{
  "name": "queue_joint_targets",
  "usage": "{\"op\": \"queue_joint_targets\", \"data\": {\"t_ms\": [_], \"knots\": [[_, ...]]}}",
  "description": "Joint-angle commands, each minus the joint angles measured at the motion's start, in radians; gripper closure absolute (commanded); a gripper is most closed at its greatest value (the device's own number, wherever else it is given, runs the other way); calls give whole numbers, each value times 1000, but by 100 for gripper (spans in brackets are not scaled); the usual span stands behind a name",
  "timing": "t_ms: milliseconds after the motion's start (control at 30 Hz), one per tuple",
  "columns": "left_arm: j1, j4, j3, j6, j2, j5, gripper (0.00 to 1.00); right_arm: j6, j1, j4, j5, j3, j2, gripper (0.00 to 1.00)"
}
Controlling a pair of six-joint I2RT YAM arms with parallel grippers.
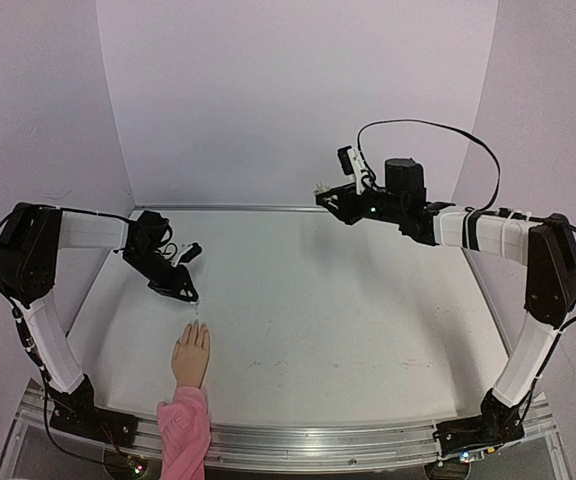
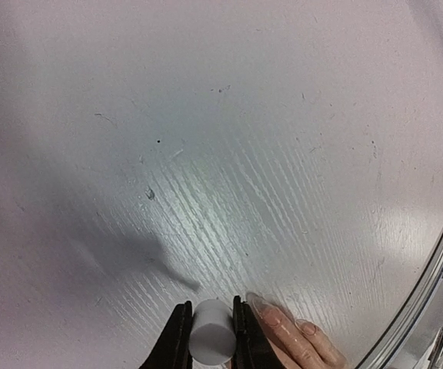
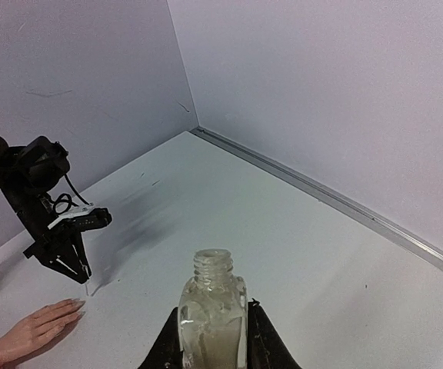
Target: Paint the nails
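The flesh-coloured mannequin hand (image 1: 190,362) with a pink sleeve (image 1: 183,432) lies palm down at the near left. Its nails (image 2: 258,301) show as long glossy tips in the left wrist view. My left gripper (image 1: 190,297) is shut on the white brush cap (image 2: 212,334), just beyond the fingertips. A thin brush tip (image 3: 86,289) hangs below it, close to the fingers (image 3: 60,311). My right gripper (image 1: 326,192) is shut on the open clear polish bottle (image 3: 212,311) and holds it raised at the back right.
The white table (image 1: 348,300) is boxed in by white walls at the back and sides. A metal rail (image 1: 368,440) runs along the near edge. The table's edge strip (image 2: 437,269) lies under the sleeve.
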Motion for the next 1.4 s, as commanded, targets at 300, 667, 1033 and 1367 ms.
{"op": "queue_joint_targets", "data": {"t_ms": [300,667,1033,1367], "knots": [[4,-56,-13,41,-54,57,100,9,6,74,-16,-5,-51,100],[3,-65,-7,47,-31,59,100,6,8,76,-17,-3,-51,100],[-19,-69,-19,44,-24,64,100,6,8,83,-22,-4,-46,100],[-21,-69,-20,42,-15,45,100,10,7,84,-17,-14,-54,100]]}}
